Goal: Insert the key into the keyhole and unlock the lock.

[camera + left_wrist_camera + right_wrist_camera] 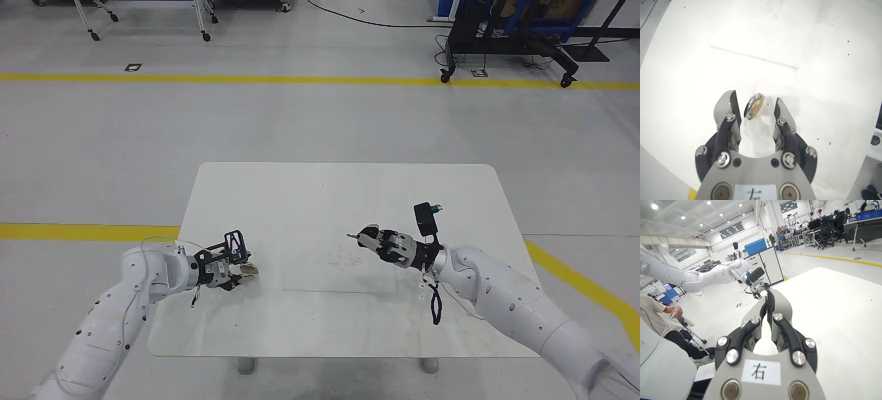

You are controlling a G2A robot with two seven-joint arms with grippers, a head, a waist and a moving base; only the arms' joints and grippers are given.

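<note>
A brass padlock (753,108) with a silver shackle rests on edge on the white table (340,190), near its front left edge. My left gripper (755,100) is open, its fingers on either side of the padlock (247,269) without touching it. Toward the table's middle right, my right gripper (365,236) is held above the surface and points at the left one. It is shut (768,294), and a thin key (351,236) sticks out of its tips in the top view. The key is hidden between the pads in the right wrist view.
A flat white rectangular sheet (761,37) lies on the table beyond the padlock. The table's front edge (300,354) runs close to the left arm. Small dark specks mark the surface between the two grippers.
</note>
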